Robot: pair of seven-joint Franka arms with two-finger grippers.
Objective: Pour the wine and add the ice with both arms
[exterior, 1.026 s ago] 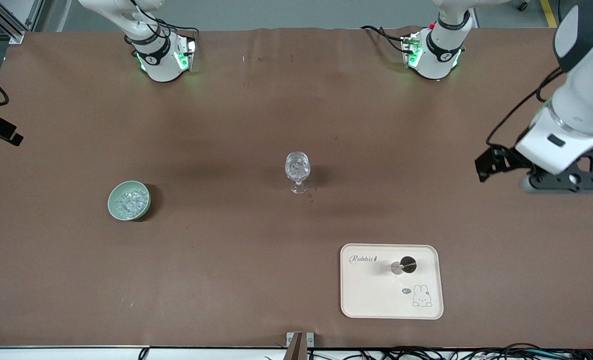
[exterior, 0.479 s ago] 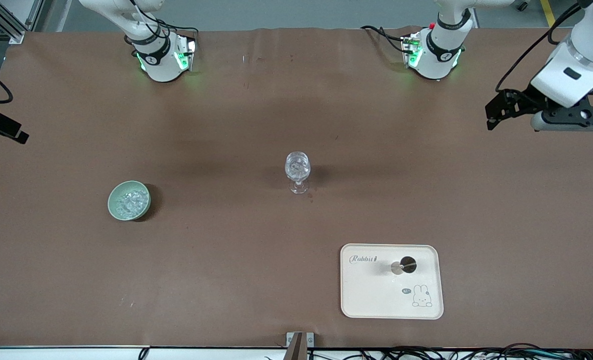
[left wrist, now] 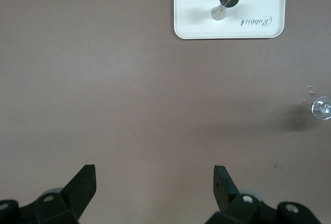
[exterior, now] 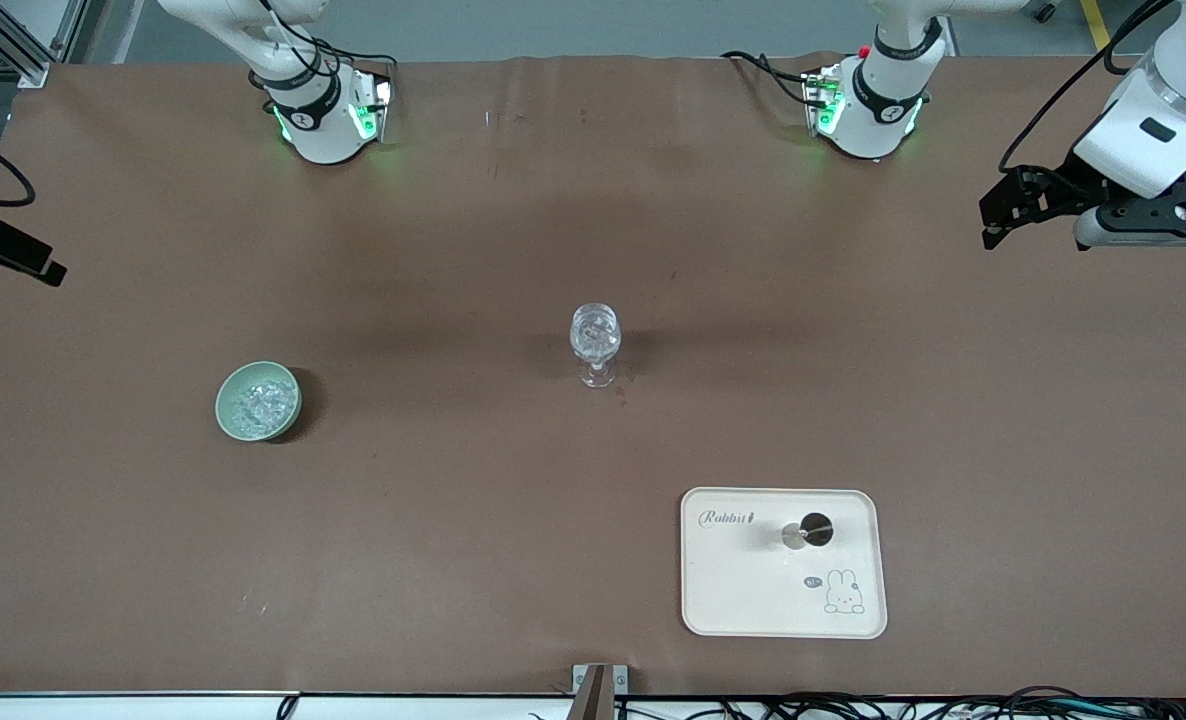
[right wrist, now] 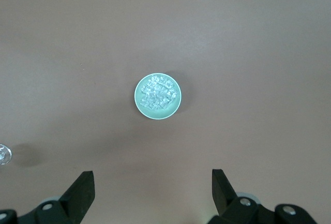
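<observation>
The clear patterned stemmed glass stands mid-table; it also shows in the left wrist view. The ice lies as small clear chunks in a pale green bowl toward the right arm's end, and shows in the right wrist view. My left gripper is open and empty, high over bare table at the left arm's end. My right gripper is open and empty, high over the table near the bowl. No wine bottle is in view.
A cream rabbit tray lies nearer the front camera than the glass, with a small metal cup on it. A few tiny clear specks lie beside the glass's foot. A black part of the right arm's hand shows at the table's edge.
My left gripper has moved away from the tray's end of the table toward the arms' bases, still open and empty. The glass, bowl and tray have not moved.
</observation>
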